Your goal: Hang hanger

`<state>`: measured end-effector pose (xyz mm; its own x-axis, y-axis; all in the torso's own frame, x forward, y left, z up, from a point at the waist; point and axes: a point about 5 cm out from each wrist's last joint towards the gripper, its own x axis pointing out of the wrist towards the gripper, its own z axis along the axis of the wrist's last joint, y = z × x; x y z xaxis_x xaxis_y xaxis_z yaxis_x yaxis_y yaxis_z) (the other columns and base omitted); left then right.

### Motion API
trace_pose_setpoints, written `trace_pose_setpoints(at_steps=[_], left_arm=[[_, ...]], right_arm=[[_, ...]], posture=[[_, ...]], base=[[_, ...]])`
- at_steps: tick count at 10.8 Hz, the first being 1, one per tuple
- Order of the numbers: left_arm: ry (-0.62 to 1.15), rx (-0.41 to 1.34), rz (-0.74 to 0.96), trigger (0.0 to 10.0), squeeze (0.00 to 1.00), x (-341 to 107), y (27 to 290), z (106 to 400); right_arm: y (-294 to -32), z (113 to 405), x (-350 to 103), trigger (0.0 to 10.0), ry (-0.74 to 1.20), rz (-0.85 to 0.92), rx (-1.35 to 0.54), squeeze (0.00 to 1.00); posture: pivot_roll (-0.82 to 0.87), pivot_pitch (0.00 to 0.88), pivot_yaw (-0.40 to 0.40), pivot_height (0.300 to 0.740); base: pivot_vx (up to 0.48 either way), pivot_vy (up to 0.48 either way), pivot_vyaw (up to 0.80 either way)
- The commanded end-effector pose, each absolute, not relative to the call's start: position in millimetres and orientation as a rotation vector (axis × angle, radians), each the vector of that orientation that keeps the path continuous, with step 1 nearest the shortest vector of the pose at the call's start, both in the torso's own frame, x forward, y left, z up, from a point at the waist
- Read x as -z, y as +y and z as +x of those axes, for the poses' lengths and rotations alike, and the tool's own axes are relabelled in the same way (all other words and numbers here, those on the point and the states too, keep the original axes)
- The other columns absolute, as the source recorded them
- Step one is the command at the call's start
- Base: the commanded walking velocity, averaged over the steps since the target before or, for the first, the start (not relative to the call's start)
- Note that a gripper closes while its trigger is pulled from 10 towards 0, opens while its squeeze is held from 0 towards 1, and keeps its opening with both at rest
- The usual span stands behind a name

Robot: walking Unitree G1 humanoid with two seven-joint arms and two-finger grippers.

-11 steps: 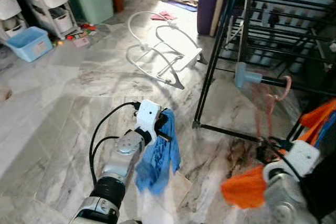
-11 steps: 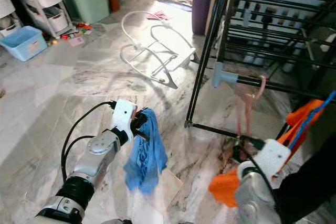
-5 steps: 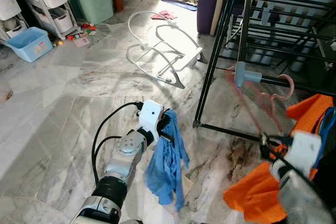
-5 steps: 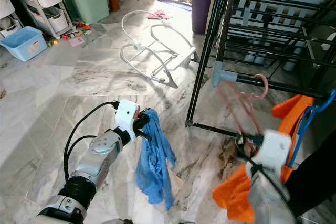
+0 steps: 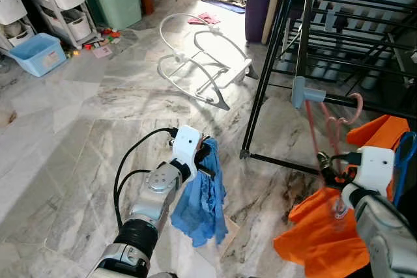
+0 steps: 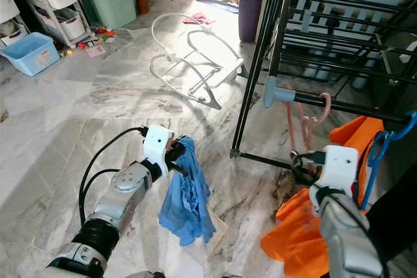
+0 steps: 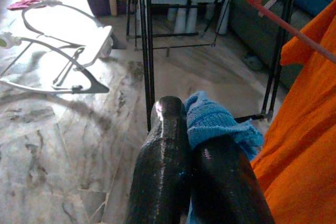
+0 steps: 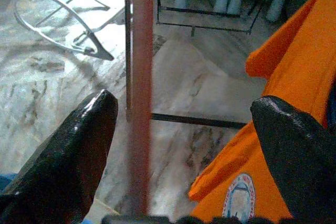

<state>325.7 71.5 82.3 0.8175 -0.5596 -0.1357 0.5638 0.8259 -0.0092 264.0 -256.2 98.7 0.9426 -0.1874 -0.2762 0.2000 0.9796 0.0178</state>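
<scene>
Hanger point(image 5: 339, 125) hooked on rack rail point(image 5: 365, 103)

Pink hanger point(image 8: 142, 77) bar stands between the spread right end effector point(image 8: 184, 145) fingers.

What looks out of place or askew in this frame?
A white wire frame lies tipped on the marble floor, with toys and a pink item scattered around it. The pink hanger hangs tilted on the black rack.

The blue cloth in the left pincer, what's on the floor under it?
Under the blue cloth hanging from the left pincer lies grey marble floor, with a pale flat piece poking out at its lower edge. The cloth covers the rest of that piece.
</scene>
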Motion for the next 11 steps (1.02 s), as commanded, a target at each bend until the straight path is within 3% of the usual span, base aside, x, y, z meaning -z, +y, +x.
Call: trace_pose_setpoints(at_steps=[1,5,6,8,9,10,11], left_arm=[[0.129,0.598,0.038,10.0,0.00,-86.4,69.6,328.8],[0.144,0.592,0.039,10.0,0.00,-84.2,69.9,328.4],[0.150,0.588,0.044,10.0,0.00,-83.5,70.4,328.2],[0.157,0.588,0.045,10.0,0.00,-82.5,69.6,328.3],[0.160,0.590,0.046,10.0,0.00,-82.3,68.7,328.2],[0.162,0.589,0.048,10.0,0.00,-82.3,69.0,328.2],[0.163,0.586,0.052,10.0,0.00,-82.0,69.9,328.1]], right_arm=[[-262.9,265.7,-98.3,0.0,0.278,0.094,0.215,0.00],[-252.4,279.3,-96.3,0.0,0.288,0.119,0.150,0.00],[-252.0,280.1,-94.4,10.0,0.300,0.115,0.148,0.00],[-248.9,285.9,-94.6,9.6,0.306,0.119,0.151,0.00],[-242.6,288.3,-95.8,1.6,0.300,0.120,0.144,0.00],[-238.1,287.7,-97.5,10.0,0.292,0.117,0.133,0.00],[-237.5,283.4,-99.7,10.0,0.282,0.113,0.135,0.00]], posture=[[0.03,0.116,-0.025,0.740],[0.03,0.119,-0.025,0.740],[0.03,0.120,-0.024,0.740],[0.03,0.120,-0.020,0.740],[0.03,0.120,-0.021,0.740],[0.03,0.121,-0.020,0.740],[0.03,0.123,-0.018,0.740]], base=[[0.000,0.000,0.00],[0.000,0.000,0.00],[0.000,0.000,0.00],[0.000,0.000,0.00],[0.000,0.000,0.00],[0.000,0.000,0.00],[0.000,0.000,0.00]])
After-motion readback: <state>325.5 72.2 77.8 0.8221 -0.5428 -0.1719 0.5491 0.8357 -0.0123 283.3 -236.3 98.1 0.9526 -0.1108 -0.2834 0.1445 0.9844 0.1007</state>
